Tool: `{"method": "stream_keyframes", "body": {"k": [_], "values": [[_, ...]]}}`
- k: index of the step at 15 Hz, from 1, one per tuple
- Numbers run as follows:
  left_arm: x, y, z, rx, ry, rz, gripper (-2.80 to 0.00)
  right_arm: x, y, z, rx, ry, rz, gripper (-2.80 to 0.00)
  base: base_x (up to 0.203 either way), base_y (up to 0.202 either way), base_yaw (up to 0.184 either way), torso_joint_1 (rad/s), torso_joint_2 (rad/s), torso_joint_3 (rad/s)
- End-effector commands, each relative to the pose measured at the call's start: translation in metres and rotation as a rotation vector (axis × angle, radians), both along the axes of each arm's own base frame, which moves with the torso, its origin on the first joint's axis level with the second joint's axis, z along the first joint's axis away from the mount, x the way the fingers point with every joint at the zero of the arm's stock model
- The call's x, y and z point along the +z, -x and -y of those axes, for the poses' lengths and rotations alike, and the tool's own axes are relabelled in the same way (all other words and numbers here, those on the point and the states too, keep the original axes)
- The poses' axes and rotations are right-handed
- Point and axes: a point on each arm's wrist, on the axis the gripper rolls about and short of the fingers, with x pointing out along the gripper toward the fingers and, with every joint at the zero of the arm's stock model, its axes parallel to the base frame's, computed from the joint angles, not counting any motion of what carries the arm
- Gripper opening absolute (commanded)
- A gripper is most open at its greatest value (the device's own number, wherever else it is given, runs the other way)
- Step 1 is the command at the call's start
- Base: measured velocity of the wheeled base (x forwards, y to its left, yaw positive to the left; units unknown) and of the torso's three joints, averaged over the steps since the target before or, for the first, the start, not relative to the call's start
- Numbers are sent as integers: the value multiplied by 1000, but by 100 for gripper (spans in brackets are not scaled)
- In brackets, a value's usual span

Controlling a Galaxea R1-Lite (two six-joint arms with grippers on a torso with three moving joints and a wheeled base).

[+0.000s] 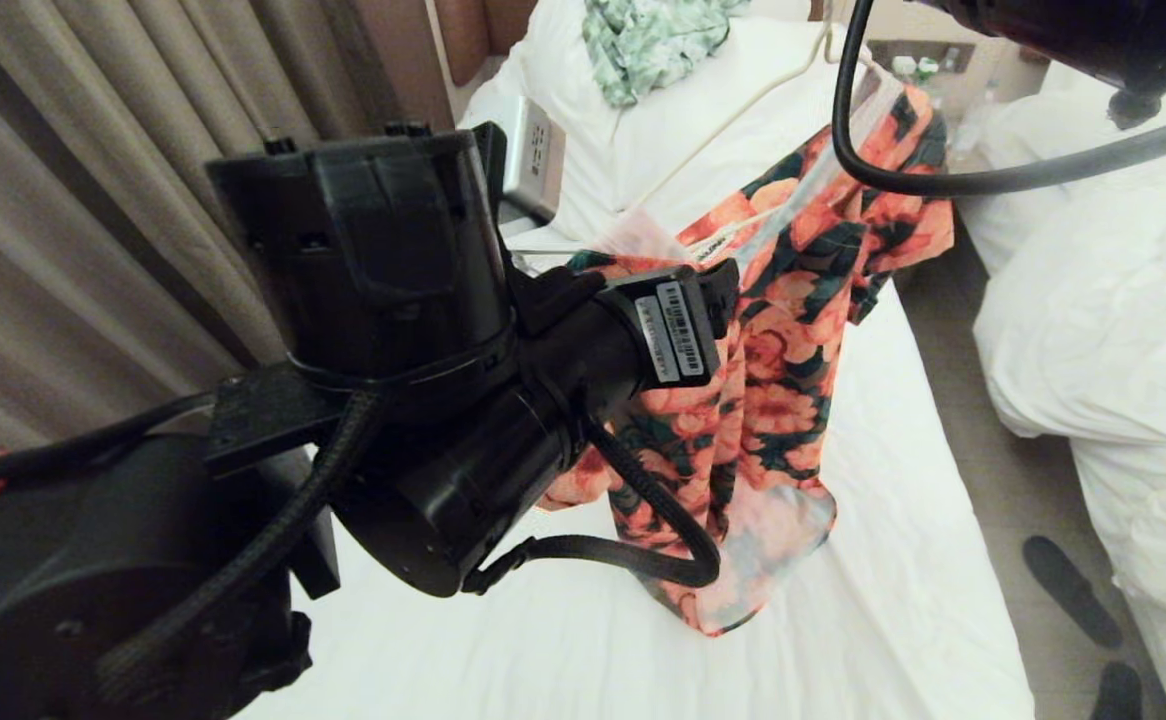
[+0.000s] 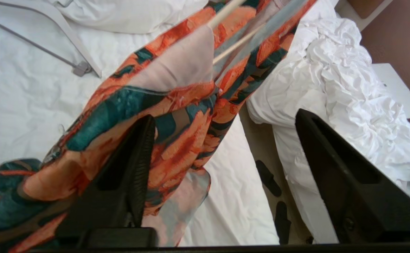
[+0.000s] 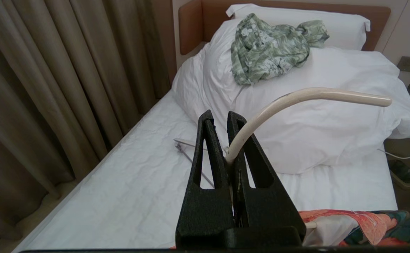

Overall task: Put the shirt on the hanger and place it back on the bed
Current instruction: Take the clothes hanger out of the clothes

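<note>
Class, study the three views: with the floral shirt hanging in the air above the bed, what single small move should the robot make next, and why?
Probably lower it. The right gripper is shut on the hanger by its hook, and the shirt hangs from it above the bed. The left gripper stands open beside the cloth, gripping nothing. So the right arm should likely ease down until the hem meets the sheet.

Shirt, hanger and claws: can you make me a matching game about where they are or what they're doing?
Things:
1. shirt
2. hanger
3. left claw
4. leafy green garment

Places or states:
A. lying on the white duvet heap
B. open, beside the hanging cloth
C. pinched in the shut right claw
D. dangling above the bed

Pairs: 1-D, 2-C, 3-B, 4-A
</note>
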Motion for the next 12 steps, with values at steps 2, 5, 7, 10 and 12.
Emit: {"method": "stream_keyframes", "body": {"k": [2,5,7,10,12], "values": [[-4,3,4,-9,-8,-8,0,2,0,1,-4,-6,6,-280,0,0,0,0,0,0],[-6,1,5,-6,-9,-10,0,2,1,1,-3,-7,7,-280,0,0,0,0,0,0],[-2,1,3,-2,16,6,0,2,1,1,-1,-8,7,-280,0,0,0,0,0,0],[2,2,2,-2,33,21,0,1,1,0,8,-19,-3,-280,0,0,0,0,0,0],[3,2,0,-2,38,23,0,0,1,-1,10,-18,-4,-280,0,0,0,0,0,0]]}}
